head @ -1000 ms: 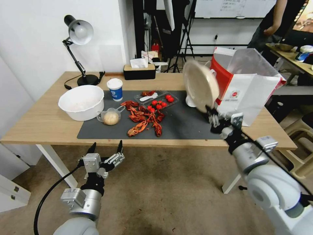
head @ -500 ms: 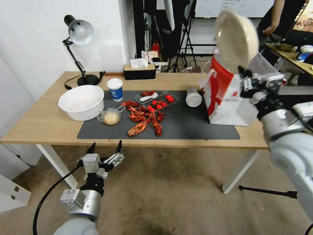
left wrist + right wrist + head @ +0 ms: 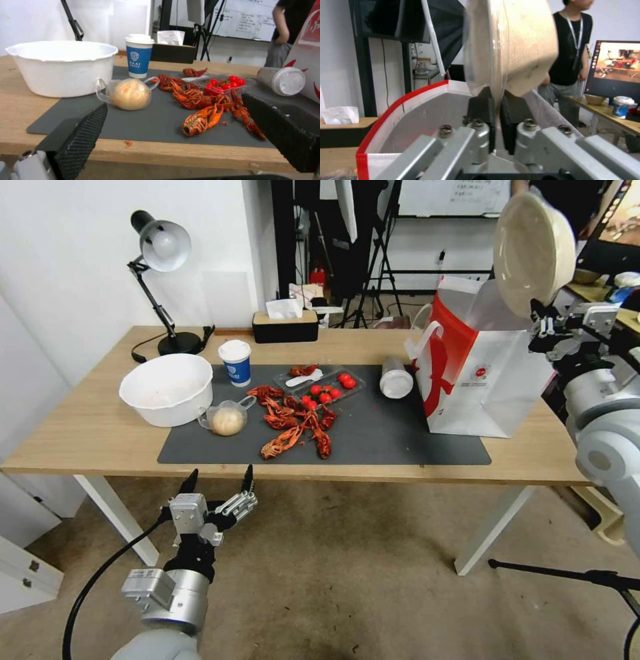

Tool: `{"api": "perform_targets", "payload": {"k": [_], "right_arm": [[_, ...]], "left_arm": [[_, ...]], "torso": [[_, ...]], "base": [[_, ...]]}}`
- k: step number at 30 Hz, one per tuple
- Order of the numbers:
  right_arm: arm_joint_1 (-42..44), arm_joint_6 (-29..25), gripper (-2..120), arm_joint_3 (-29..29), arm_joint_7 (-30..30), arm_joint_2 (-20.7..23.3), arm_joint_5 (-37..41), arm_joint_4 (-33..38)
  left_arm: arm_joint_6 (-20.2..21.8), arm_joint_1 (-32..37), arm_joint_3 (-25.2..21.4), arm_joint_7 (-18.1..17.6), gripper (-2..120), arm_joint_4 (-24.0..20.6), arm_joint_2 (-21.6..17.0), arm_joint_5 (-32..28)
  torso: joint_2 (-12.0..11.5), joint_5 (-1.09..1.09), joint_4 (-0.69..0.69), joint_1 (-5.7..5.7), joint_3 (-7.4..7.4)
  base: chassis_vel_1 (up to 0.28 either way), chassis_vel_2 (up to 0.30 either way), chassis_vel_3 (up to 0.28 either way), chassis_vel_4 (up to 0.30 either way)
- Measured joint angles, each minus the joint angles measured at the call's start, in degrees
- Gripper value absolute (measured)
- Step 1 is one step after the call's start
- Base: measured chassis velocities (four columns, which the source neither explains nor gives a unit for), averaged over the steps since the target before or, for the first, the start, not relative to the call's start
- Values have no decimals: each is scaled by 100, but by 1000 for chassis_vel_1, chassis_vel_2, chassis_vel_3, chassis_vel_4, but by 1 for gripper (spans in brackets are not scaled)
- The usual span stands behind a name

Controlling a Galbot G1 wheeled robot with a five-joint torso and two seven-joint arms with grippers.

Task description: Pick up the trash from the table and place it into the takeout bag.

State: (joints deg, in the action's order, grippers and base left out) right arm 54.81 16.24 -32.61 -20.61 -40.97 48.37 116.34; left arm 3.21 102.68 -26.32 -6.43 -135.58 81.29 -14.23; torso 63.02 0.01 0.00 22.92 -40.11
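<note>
Left gripper (image 3: 217, 488), parked below the table's (image 3: 80, 437) near edge at 7 o'clock of the scene, fingers spread apart and holding nothing. On the mat (image 3: 380, 437), left to right: handled cup (image 3: 225, 418) with its beige ball, at 5 o'clock of the white tub (image 3: 167, 388); paper cup (image 3: 235, 361) at 12 o'clock of the handled cup; crayfish scraps (image 3: 293, 423); tomato tray (image 3: 320, 383); lidded clear cup (image 3: 395, 377) lying on its side, just at 9 o'clock of the bag (image 3: 483, 380). Right gripper (image 3: 547, 328), raised at 2 o'clock of the scene, fingers clamped on the rim of the bowl (image 3: 533, 253), which stands on edge.

The bowl sits directly at 12 o'clock of the gripper and above the bag's open mouth, toward its right rim. Judged good practice for this step: centre the bowl over the opening, keep it edge-on so it passes between the bag walls, lower it before release, and avoid pressing the rim, which could tip the bag.
</note>
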Motion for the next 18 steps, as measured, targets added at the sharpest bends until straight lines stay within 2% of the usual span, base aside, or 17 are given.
{"api": "perform_targets", "payload": {"k": [1,3,4,7,8,10,11,16,18], "right_arm": [[0,0,10,0,0,0,0,0],[-10,1,19,0,8,-6,32,-6],[-10,1,19,0,8,-6,32,-6],[32,1,34,-6,39,-1,42,5],[32,1,34,-6,39,-1,42,5],[69,0,43,-9,62,5,42,13],[100,-12,49,-15,91,-1,42,25],[182,-109,62,-33,197,-50,52,108],[270,-266,75,-40,368,-110,88,233]], "left_arm": [[0,0,0,0,100,0,0,0],[-2,3,-3,0,100,-4,-10,0],[-2,3,-3,0,100,-4,-10,0],[-19,7,21,15,100,-4,-17,4],[-19,7,21,15,100,-4,-17,4],[-28,7,38,25,100,-4,-30,10],[-29,5,42,28,100,-4,-43,11],[-31,-2,30,31,100,1,-63,8],[-36,-8,6,31,100,1,-73,1]], "torso": [[0,0,0,0,0],[0,-1,0,0,0],[0,-1,0,0,0],[0,-1,0,0,0],[0,-1,0,0,0],[0,-1,0,0,0],[0,-1,0,0,0],[0,-1,0,0,0],[0,-1,0,0,0]], "base": [[0,0,0,0],[0,0,0,0],[0,0,0,0],[0,0,0,0],[0,0,0,0],[0,0,0,0],[0,0,0,0],[0,0,0,0],[0,0,0,0]]}}
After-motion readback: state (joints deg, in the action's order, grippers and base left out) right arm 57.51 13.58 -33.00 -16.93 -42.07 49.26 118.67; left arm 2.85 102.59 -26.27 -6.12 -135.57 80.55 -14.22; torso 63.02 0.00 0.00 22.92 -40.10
